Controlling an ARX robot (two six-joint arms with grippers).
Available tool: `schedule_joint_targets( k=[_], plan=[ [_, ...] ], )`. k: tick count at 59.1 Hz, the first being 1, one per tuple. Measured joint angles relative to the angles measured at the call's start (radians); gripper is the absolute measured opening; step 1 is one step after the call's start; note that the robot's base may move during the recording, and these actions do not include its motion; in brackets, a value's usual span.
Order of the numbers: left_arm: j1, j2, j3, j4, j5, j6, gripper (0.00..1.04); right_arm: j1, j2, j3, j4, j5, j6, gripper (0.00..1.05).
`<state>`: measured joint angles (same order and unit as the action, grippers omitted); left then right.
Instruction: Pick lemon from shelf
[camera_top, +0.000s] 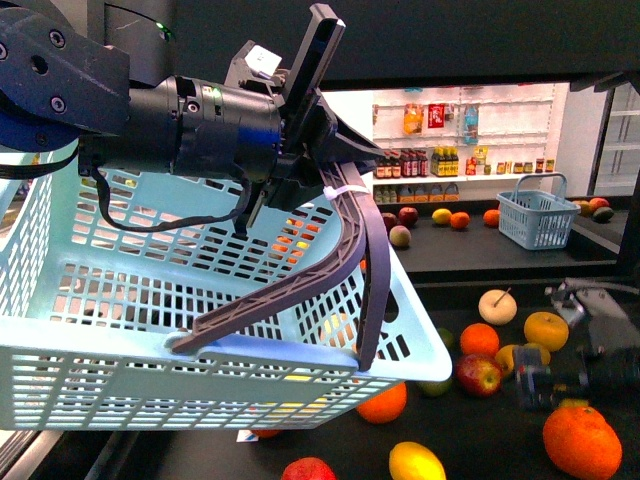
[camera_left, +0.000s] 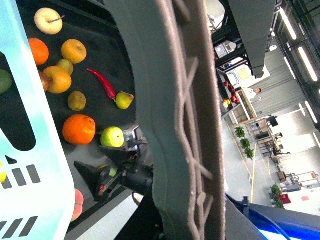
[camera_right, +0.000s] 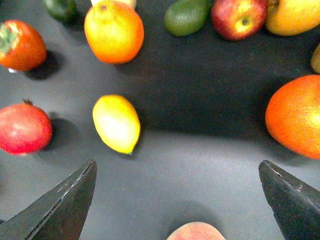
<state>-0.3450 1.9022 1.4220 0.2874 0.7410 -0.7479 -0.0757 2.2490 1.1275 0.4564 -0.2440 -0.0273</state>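
Observation:
The lemon (camera_right: 116, 123), bright yellow and oval with a tapered tip, lies on the dark tray of the shelf (camera_right: 200, 130). In the front view the lemon (camera_top: 417, 463) sits at the picture's bottom edge. My right gripper (camera_right: 177, 202) hovers open over the tray, the lemon beyond one fingertip (camera_right: 62, 207) and apart from it. In the front view that gripper (camera_top: 530, 388) is low on the right. My left gripper (camera_top: 320, 150) is shut on the grey basket handle (camera_top: 345, 235), carrying the light blue basket (camera_top: 120, 300). The handle (camera_left: 175, 125) fills the left wrist view.
Around the lemon lie oranges (camera_right: 114, 31) (camera_right: 297, 116), a pomegranate (camera_right: 22, 128), a red apple (camera_right: 237, 17), an avocado (camera_right: 186, 16) and a peach (camera_right: 192, 231) between the jaws. A small blue basket (camera_top: 535, 215) stands on the back tier. White bottle shelves (camera_top: 460, 130) are behind.

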Motion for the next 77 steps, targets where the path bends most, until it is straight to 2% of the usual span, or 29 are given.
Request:
schedule_joint_targets(
  k=[12, 28, 45, 77],
  plan=[
    [0.000, 0.000, 0.000, 0.000, 0.000, 0.000, 0.09, 0.075, 0.144, -0.004, 0.069, -0.038, -0.149, 0.97],
    [0.000, 0.000, 0.000, 0.000, 0.000, 0.000, 0.09, 0.169, 0.309, 0.143, 0.080, -0.053, -0.298, 0.97],
    [0.000, 0.000, 0.000, 0.000, -0.001, 0.000, 0.09, 0.200, 0.440, 0.354, 0.043, 0.006, -0.370, 0.97],
    [0.000, 0.000, 0.000, 0.000, -0.001, 0.000, 0.09, 0.214, 0.639, 0.707, -0.138, 0.073, -0.436, 0.97]
  ],
)
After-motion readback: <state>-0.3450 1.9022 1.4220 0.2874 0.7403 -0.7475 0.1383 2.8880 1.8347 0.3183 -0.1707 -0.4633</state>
